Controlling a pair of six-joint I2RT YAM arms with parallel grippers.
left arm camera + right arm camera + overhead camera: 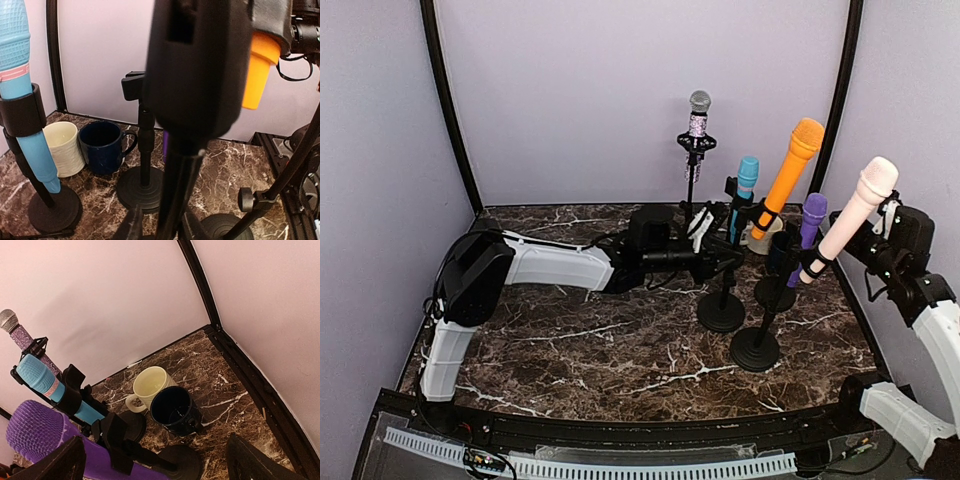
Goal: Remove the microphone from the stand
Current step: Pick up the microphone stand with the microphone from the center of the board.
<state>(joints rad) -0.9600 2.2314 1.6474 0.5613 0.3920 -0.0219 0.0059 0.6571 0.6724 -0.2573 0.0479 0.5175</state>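
Light: was bright, even and soft; walls (620, 90) looked washed pale.
Shadows: were faint on the tabletop (620, 350).
Blur: nearest stand (195, 75) was out of focus, left wrist view.

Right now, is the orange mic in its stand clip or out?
In. The orange mic sits tilted in its black clip; the left wrist view shows its tail poking out below the holder.

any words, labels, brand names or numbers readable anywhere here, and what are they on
None: no readable text in any view.
Blue microphone: a plain pink band, no lettering.
Cream mug and dark blue mug: no print on the sides that show.
Empty black stand: no marking visible.
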